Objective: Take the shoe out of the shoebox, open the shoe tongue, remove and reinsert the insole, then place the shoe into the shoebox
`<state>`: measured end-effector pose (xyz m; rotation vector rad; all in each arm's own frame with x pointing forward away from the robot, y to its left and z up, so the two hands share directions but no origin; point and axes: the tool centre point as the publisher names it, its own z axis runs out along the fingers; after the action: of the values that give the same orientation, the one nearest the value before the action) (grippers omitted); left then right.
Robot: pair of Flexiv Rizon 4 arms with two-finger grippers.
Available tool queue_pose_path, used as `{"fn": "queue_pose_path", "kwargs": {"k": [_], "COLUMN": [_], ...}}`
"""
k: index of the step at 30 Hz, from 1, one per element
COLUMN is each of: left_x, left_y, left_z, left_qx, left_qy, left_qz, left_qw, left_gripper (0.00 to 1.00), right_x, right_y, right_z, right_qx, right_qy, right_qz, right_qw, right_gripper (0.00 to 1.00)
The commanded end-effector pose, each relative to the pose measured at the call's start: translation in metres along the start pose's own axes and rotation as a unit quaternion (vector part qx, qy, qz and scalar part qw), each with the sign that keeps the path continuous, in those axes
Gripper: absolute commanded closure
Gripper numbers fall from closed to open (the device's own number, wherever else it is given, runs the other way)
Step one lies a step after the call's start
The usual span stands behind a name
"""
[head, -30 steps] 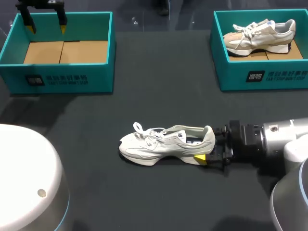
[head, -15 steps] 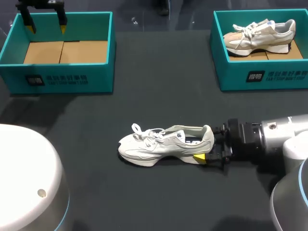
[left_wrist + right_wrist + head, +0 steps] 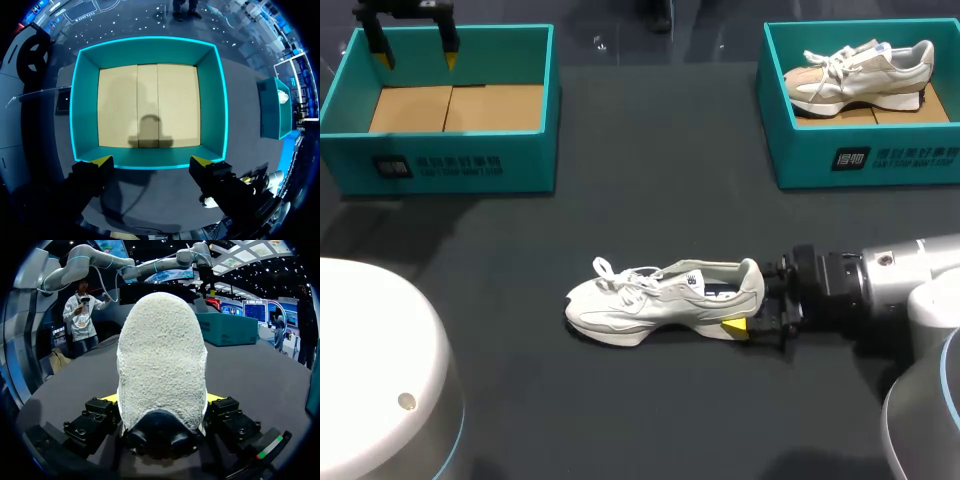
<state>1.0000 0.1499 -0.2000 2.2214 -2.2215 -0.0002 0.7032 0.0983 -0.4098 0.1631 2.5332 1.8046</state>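
A white sneaker (image 3: 660, 300) stands upright in the middle of the dark table, toe pointing left. My right gripper (image 3: 754, 303) comes in from the right and is shut on the sneaker's heel; one yellow tip shows against its near side. In the right wrist view the heel (image 3: 161, 360) fills the space between the fingers of that gripper (image 3: 161, 405). The empty teal shoebox (image 3: 450, 165) stands at the back left. My left gripper (image 3: 416, 58) hangs open over its rear edge. The left wrist view looks down from that gripper (image 3: 152, 162) into the same box (image 3: 150, 44), whose cardboard floor is bare.
A second teal shoebox (image 3: 865, 160) at the back right holds another white and beige sneaker (image 3: 860, 72). A large white rounded robot part (image 3: 375, 370) covers the front left corner.
The right gripper and the sneaker have shifted slightly to the left together. The left arm has not moved.
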Motion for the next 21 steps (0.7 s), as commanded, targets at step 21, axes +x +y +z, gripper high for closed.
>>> {"fn": "queue_pose_path", "kwargs": {"k": [21], "left_x": [0.069], "left_y": [0.113], "left_z": [0.000], "left_qx": [0.004], "left_qy": [-0.001], "left_qz": [-0.027], "left_qw": [1.000], "left_gripper": [0.00], "right_x": [0.000], "right_y": [0.001], "right_z": [0.002], "right_qx": [0.003], "right_qy": [0.000], "right_qz": [0.000], "right_qw": [1.000], "right_gripper": [1.00]}}
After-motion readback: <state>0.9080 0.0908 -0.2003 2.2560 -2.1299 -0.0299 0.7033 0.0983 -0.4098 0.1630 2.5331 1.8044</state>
